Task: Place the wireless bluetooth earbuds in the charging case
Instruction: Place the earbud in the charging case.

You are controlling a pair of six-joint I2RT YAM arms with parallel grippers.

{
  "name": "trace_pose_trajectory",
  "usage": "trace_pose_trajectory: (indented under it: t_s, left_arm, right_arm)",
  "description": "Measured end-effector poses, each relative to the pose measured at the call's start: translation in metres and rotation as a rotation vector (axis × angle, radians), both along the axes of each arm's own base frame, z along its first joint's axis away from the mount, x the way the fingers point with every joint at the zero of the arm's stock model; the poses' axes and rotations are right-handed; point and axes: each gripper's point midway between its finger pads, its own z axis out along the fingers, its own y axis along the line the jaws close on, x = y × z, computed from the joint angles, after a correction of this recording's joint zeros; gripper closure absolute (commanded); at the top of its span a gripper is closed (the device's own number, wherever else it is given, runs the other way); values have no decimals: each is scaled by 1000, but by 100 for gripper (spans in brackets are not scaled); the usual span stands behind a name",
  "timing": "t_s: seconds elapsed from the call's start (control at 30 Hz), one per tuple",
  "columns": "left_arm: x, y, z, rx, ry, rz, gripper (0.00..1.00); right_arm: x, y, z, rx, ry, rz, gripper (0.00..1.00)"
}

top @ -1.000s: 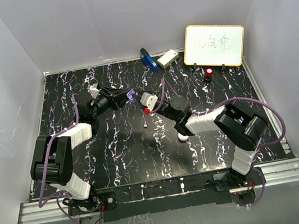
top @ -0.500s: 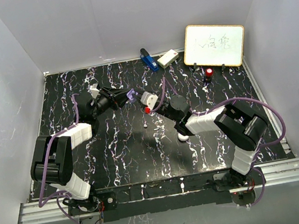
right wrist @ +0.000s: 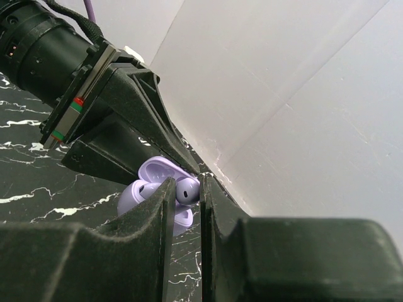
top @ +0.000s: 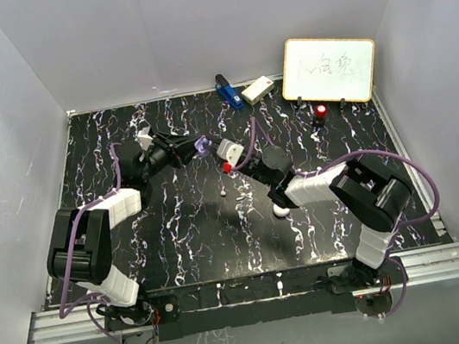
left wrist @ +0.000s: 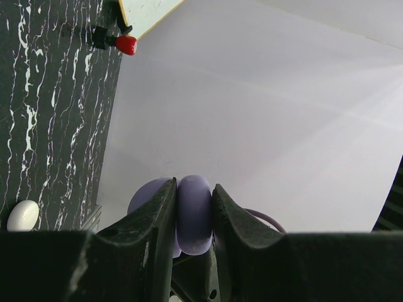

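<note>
My left gripper [top: 192,150] is shut on the open pale purple charging case [top: 201,147] and holds it above the table; the case sits between the jaws in the left wrist view [left wrist: 194,214]. My right gripper [top: 219,153] is shut on a pale purple earbud [right wrist: 187,189] right at the open case [right wrist: 148,195], beside its raised lid [right wrist: 154,168]. Another bud seems to sit in the case's base [right wrist: 147,188]. Two tiny white buds [top: 225,192] lie on the table below the grippers.
A white pebble-like case [top: 281,209] lies by the right arm, also in the left wrist view [left wrist: 23,215]. At the back stand a whiteboard [top: 329,68], a red-capped knob [top: 321,111], a blue object [top: 226,92] and a white box [top: 258,90].
My right gripper has stayed in place with the earbud, at the held case. The left gripper has barely moved.
</note>
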Motion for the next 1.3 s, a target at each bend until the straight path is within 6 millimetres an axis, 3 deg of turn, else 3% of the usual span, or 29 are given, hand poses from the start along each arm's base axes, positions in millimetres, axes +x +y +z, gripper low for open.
trace_pose_trajectory:
  t_s: [0.97, 1.3]
  left_arm:
    - [2, 1, 1, 1, -2, 13, 100]
    - [3, 1, 1, 0, -2, 16, 100]
  right_arm:
    - [-4, -1, 0, 17, 27, 13, 76]
    - [-5, -1, 0, 21, 33, 19, 63]
